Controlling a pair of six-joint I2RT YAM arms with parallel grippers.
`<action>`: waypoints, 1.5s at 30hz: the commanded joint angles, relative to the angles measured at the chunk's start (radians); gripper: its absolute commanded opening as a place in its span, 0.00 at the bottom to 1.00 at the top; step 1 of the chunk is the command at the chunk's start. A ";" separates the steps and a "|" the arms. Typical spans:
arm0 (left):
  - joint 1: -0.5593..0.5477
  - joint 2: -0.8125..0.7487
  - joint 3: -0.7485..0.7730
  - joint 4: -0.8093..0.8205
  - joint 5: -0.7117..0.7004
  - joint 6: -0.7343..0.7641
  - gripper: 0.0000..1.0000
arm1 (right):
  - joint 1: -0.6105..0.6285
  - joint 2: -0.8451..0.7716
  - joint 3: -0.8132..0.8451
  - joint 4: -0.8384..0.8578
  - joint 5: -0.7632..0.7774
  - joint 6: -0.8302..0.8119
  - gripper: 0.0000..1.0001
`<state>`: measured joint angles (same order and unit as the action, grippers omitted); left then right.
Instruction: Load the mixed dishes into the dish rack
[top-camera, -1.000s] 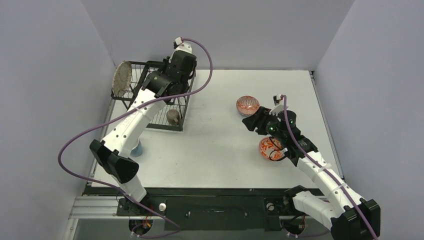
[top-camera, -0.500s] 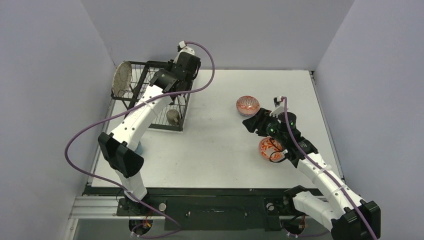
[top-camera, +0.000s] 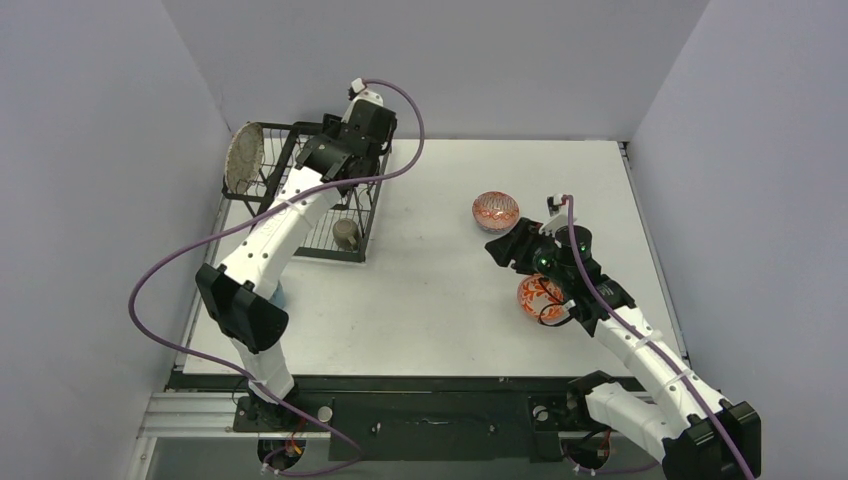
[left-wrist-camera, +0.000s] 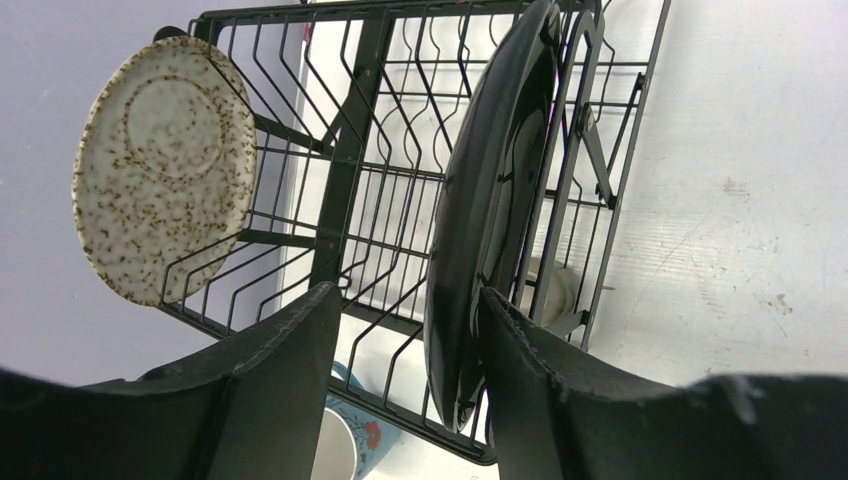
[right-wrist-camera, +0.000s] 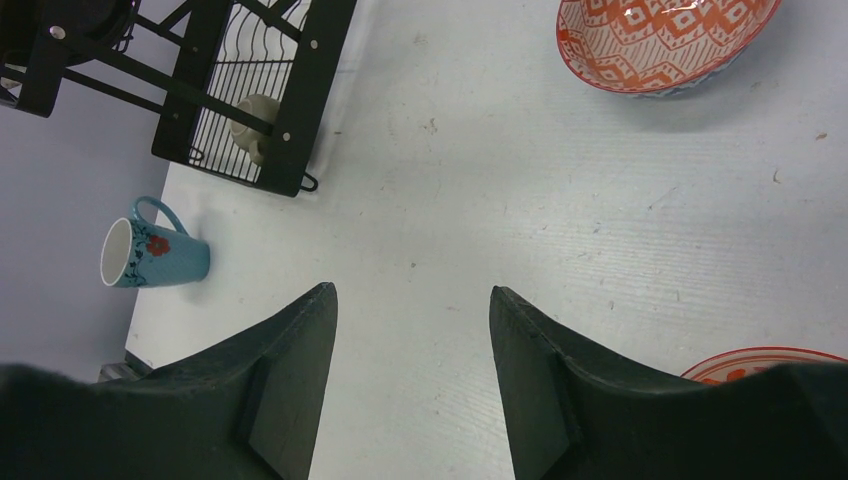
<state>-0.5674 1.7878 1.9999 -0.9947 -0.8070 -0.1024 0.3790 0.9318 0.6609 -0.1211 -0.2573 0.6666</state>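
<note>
The black wire dish rack (top-camera: 366, 222) stands at the far left. The speckled grey plate (top-camera: 244, 157) stands upright at its left end and shows in the left wrist view (left-wrist-camera: 160, 170). The glossy black plate (left-wrist-camera: 490, 220) stands on edge in the slots. My left gripper (left-wrist-camera: 408, 300) is open above the rack, and the black plate's rim lies between its fingers, close to the right one. The olive cup (top-camera: 346, 233) lies in the rack. Two patterned bowls (top-camera: 495, 209) (top-camera: 540, 294) sit on the table. My right gripper (right-wrist-camera: 410, 300) is open and empty between them.
The light-blue mug (right-wrist-camera: 150, 255) stands upright on the table just in front of the rack, partly behind my left arm in the top view (top-camera: 276, 297). Grey walls stand close behind and left of the rack.
My left gripper has shifted slightly down over the rack's far end, its arm more stretched out. My right arm has hardly moved.
</note>
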 joint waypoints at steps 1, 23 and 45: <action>0.006 0.000 0.076 -0.018 0.011 -0.017 0.53 | -0.002 -0.015 -0.002 0.033 0.013 0.005 0.53; 0.006 -0.333 -0.020 -0.067 0.149 -0.073 0.97 | 0.000 0.055 0.021 0.024 -0.016 -0.028 0.54; 0.008 -1.072 -0.908 0.205 0.124 -0.408 1.00 | 0.088 0.203 0.085 0.047 0.016 -0.019 0.61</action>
<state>-0.5655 0.7334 1.1427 -0.7765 -0.6487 -0.3561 0.4530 1.1194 0.7105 -0.1131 -0.2615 0.6430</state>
